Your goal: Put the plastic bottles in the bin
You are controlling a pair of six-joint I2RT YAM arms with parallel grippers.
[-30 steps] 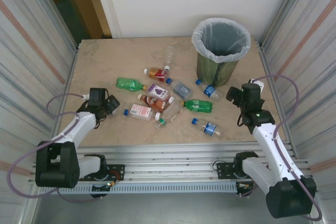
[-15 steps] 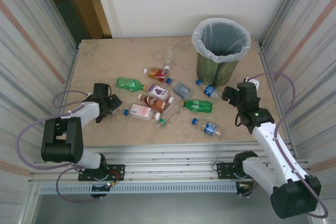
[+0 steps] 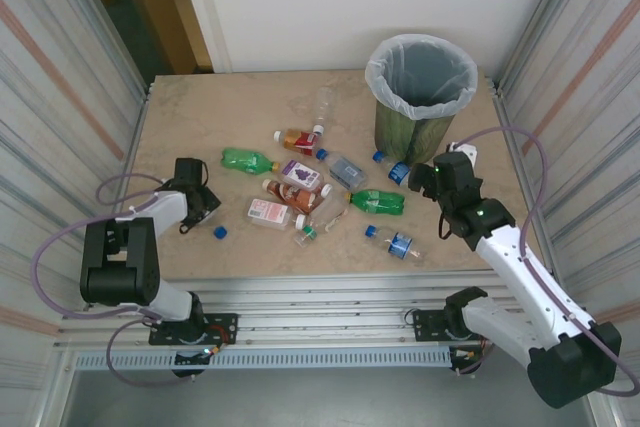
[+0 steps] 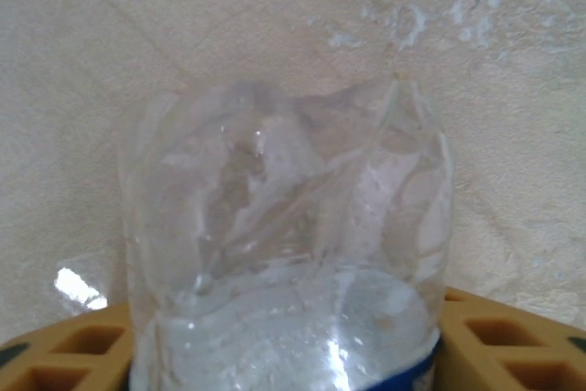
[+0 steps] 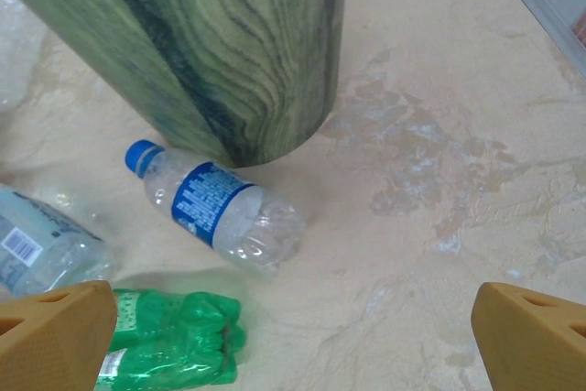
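Several plastic bottles lie mid-table, among them a green one [image 3: 245,160], a purple-labelled one [image 3: 300,175] and a red-labelled one [image 3: 267,212]. My left gripper [image 3: 205,213] is closing on a crumpled clear bottle [image 4: 284,226] with a blue label edge, between the orange fingers [image 4: 513,345]; its blue cap [image 3: 220,232] points toward the front edge. The bin [image 3: 410,132] stands at the back right. My right gripper [image 3: 425,179] hangs open beside its base [image 5: 211,43], above a clear blue-labelled bottle [image 5: 220,212] and a green bottle [image 5: 169,336].
Ribbed metal walls [image 3: 60,97] close in both sides of the table. A small blue-labelled bottle [image 3: 400,244] lies near the front edge. Bare tabletop [image 3: 220,112] stretches across the back left.
My left gripper is closing on the clear bottle, and its blue cap has slid away from the red-labelled bottle toward the front left. My right gripper has moved left toward the bin's base.
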